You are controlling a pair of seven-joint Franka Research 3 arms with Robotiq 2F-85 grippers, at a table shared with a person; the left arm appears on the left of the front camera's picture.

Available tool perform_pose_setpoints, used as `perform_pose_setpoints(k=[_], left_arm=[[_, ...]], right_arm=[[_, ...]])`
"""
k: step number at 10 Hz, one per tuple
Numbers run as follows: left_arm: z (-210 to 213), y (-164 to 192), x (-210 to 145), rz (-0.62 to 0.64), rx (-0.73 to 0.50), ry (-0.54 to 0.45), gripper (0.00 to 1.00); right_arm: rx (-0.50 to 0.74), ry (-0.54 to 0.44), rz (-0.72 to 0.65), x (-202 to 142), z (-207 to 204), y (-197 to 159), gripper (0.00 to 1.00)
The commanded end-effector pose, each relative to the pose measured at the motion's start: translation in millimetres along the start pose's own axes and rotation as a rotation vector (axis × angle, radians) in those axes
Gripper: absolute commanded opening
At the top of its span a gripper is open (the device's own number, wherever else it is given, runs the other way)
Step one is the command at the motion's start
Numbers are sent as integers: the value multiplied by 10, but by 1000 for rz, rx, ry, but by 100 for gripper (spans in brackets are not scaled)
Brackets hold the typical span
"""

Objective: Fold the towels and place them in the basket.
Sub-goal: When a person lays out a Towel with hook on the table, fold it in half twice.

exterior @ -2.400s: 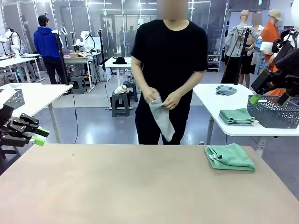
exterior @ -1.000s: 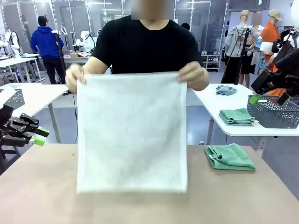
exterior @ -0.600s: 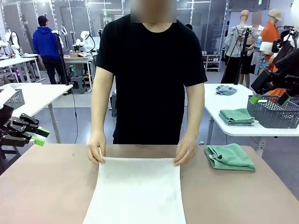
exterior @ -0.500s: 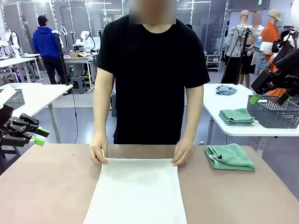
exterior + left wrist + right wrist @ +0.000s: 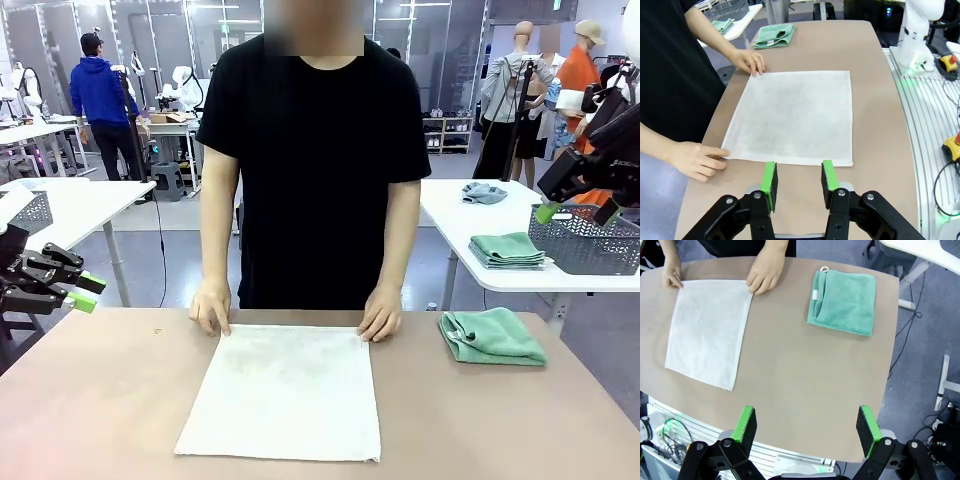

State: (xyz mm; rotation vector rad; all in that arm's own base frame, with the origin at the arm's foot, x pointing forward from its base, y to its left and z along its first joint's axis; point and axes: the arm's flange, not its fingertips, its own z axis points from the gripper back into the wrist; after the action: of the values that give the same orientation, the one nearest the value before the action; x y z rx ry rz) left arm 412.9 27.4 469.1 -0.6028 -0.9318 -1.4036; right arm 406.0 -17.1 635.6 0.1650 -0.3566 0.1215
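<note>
The left gripper (image 5: 799, 171) hangs at the left edge of the worktop (image 5: 100, 400). Its jaws stand partly apart with nothing between them. In the front view it sits low at the left edge (image 5: 85, 290), clear of the cloth. The right gripper (image 5: 806, 415) is raised above the worktop's right side, its jaws spread wide and empty.

The cream-white towel (image 5: 285, 390) lies spread flat in a single layer in the middle of the worktop. Its near edge is close to the robot's side and its far edge close to the person. The left gripper's green pads point at one edge of it (image 5: 795, 117) without touching. The person stands at the far side with one hand (image 5: 210, 305) pressed on one far corner and the other hand (image 5: 382, 315) on the other far corner.

Well to the right of that cloth, a mint green towel (image 5: 492, 335) rests folded on the worktop near its far right edge, apart from the hands.

Farther off, on a white side table (image 5: 450, 205), stands the dark grey basket (image 5: 585, 250). A stack of folded green towels (image 5: 508, 250) sits just beside it, and a crumpled grey-blue towel (image 5: 484, 193) lies behind. In the front view the right gripper (image 5: 576, 212) overlaps the basket's rim, probably well nearer the camera than it.
</note>
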Motion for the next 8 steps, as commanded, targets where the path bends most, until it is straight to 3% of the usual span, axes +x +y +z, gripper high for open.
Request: perform_pose_setpoints(k=[1, 8], left_arm=[[16, -10, 21, -5, -2, -20, 47], [16, -10, 21, -5, -2, -20, 47]], right_arm=[[1, -7, -1, 12, -10, 12, 100], [1, -7, -1, 12, -10, 12, 100]])
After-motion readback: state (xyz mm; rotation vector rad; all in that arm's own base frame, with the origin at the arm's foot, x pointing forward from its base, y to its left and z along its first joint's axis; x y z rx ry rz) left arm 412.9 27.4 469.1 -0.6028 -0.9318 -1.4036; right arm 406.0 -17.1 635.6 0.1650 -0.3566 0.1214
